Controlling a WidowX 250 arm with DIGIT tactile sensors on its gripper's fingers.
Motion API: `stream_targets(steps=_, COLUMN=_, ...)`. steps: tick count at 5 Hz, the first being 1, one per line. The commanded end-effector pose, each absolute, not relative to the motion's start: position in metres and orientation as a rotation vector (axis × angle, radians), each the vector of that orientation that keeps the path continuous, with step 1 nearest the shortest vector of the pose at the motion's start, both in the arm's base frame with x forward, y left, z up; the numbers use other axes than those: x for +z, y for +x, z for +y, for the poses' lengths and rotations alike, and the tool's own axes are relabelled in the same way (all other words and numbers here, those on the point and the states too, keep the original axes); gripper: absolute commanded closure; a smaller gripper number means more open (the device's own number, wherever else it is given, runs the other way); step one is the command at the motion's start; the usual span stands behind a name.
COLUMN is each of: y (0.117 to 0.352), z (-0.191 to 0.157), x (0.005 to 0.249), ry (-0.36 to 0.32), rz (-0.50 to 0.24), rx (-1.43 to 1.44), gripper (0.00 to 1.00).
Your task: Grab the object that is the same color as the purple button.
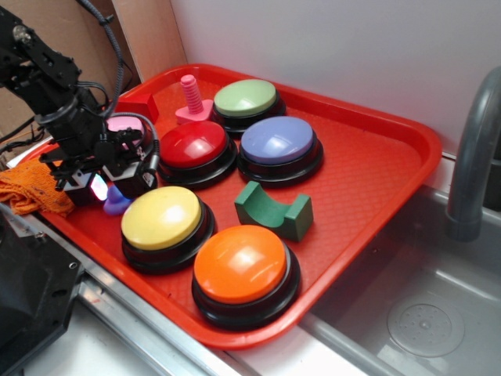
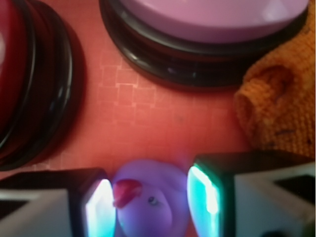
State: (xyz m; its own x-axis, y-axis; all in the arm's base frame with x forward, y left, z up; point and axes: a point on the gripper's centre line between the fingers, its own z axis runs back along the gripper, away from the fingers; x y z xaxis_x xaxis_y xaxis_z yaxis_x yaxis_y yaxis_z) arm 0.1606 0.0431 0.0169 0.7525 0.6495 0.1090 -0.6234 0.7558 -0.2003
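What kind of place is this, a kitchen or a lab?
Probably a mock kitchen for robot tests: a grey faucet over a sink basin, beside a red tray of toy buttons, with a cardboard backdrop.

six domed buttons [image 1: 279, 140], one duck [image 2: 148, 200], one bolt [image 1: 190, 95], one green block [image 1: 275, 209]

Wrist view is soft-focus and cuts off the purple duck [image 2: 148, 202] at the bottom edge, the red button [image 2: 29, 84] at left and the lilac-pink button [image 2: 212, 24] at top, while in exterior the gripper [image 1: 100, 186] hides most of the duck and lilac-pink button.
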Motion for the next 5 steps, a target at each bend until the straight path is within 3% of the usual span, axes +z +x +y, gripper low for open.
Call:
stream_targets(steps=1, y=0.161, z=0.046, x=0.039, ry=-0.110, rz=-0.202, rx=0.702, gripper=1.00)
stream_targets(steps=2, y=0.162, z=0.051, x=0.077, ry=-0.016, rz=-0.186, rx=0.710, gripper=1.00)
stream_targets(steps=3, y=0.166, z=0.052, x=0.113, ry=0.014, rz=-0.151, rx=0.679, gripper=1.00)
stream_targets(steps=4, y=0.177, z=0.045, x=0.161, ry=-0.034, rz=-0.152, rx=0.630, gripper=1.00)
stream_targets(steps=5, y=0.188, z=0.038, x=0.193, ry=-0.026, rz=-0.131, rx=0.601, gripper=1.00)
